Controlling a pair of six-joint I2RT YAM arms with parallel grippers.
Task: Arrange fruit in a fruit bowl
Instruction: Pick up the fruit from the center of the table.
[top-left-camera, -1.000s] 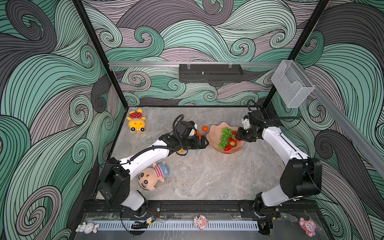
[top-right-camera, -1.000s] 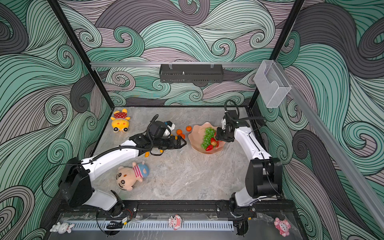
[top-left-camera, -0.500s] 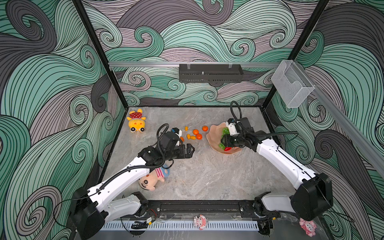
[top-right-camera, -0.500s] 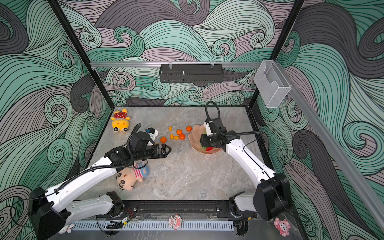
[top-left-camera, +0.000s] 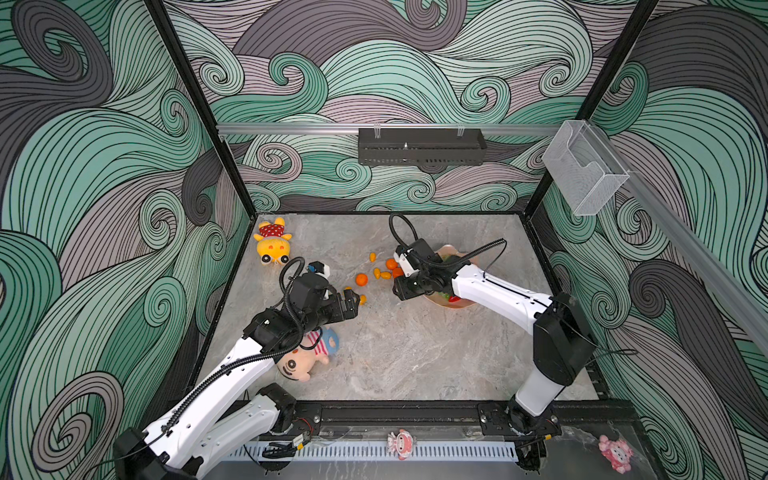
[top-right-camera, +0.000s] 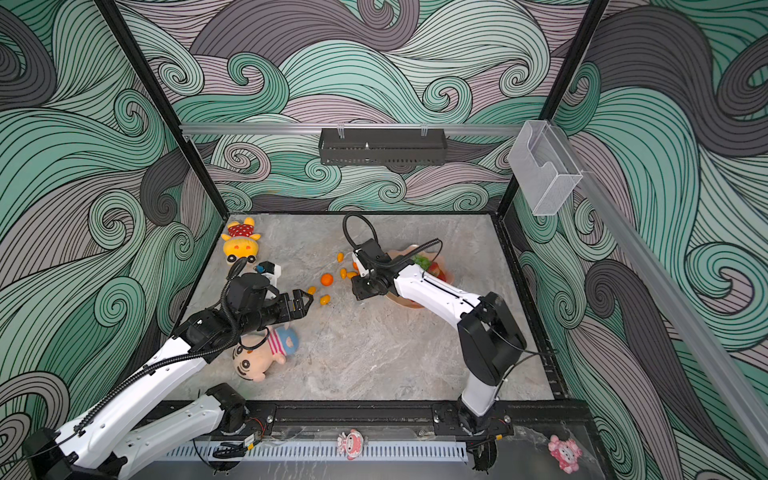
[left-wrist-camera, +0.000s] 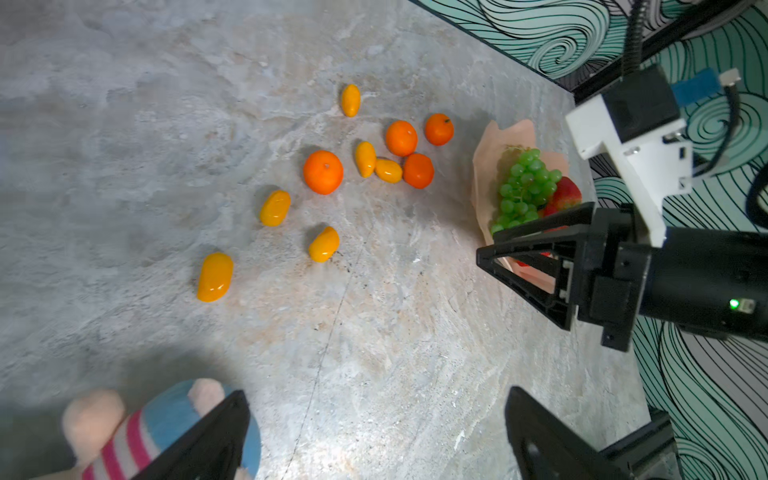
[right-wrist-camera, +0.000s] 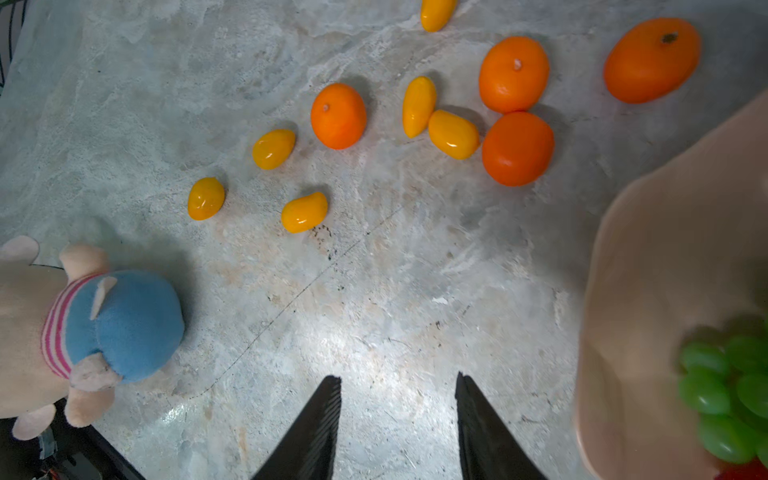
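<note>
Holding a green grape bunch (left-wrist-camera: 523, 191) and a red strawberry (left-wrist-camera: 565, 195), the fruit bowl (right-wrist-camera: 665, 249) stood on the right arm's side of the table (right-wrist-camera: 374, 291). That arm hid part of it in both top views, so any further contents could not be made out.

Tangerines (left-wrist-camera: 401, 138), four: loose on the table beside the bowl, three bunched near its rim, one a little apart.

Kumquats (left-wrist-camera: 388, 171), six: two touching among the tangerines, one beyond them, three strung out toward the left arm.

Right claw (right-wrist-camera: 397, 376): fingers parted, nothing between them. It hovered over bare table just beside the bowl's rim and pointed at the loose fruit, judged ready for a next pick, having the shorter carry to the bowl.

Left claw (left-wrist-camera: 376, 392): spread wide and empty, facing the same scatter from the opposite side. The outlying kumquats lay closest to it.

Plush doll in pink stripes and blue (right-wrist-camera: 116, 324): lying partly under the left arm, no part of the task.

Yellow plush doll (top-left-camera: 272, 245): near the far left corner, well apart from the fruit.

Status: bowl partly filled. All ten orange and yellow pieces were not yet in.
</note>
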